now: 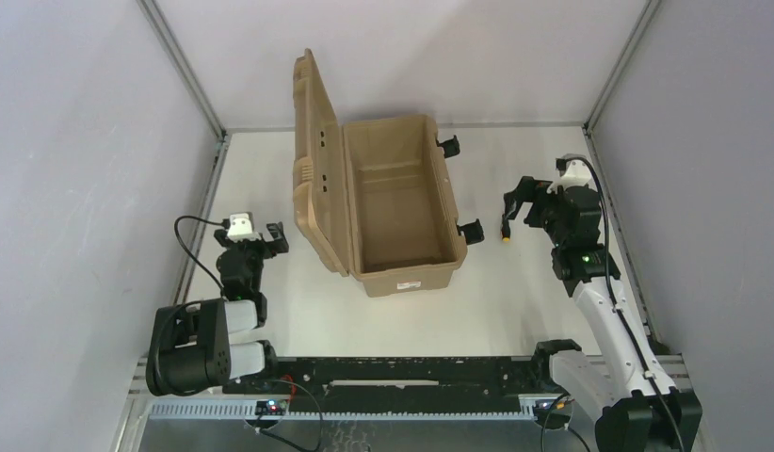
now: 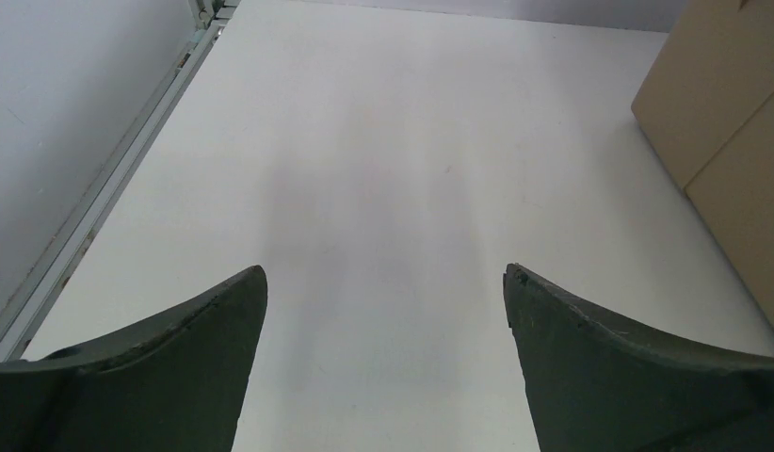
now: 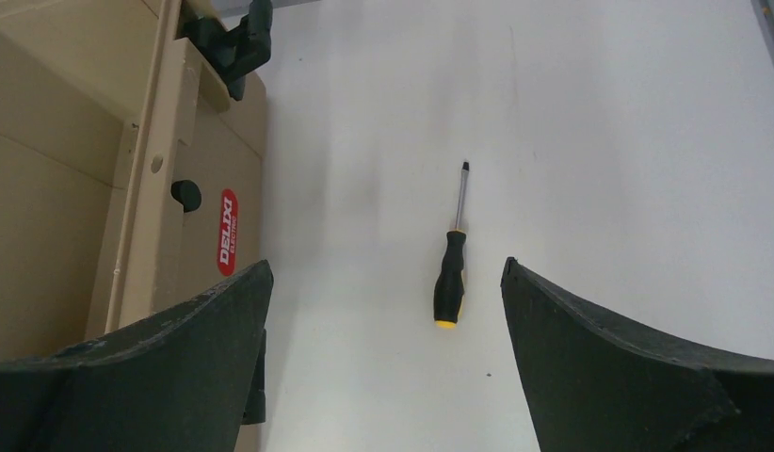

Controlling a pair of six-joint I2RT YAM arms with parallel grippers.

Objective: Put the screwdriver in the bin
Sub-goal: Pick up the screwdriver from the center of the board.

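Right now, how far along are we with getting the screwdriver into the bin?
Done: the bin has its lid up, and the right hand, open, is lined up on the screwdriver. In hand: nothing; the screwdriver lies on the table beside the bin, untouched. Left: grasp it, carry it over, drop it in. The left hand is open over bare table.

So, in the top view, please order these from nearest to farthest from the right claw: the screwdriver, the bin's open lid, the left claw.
1. The screwdriver, on the table just beside the right claw.
2. The lid, standing open on the bin's left side.
3. The left claw, past the bin, far left.
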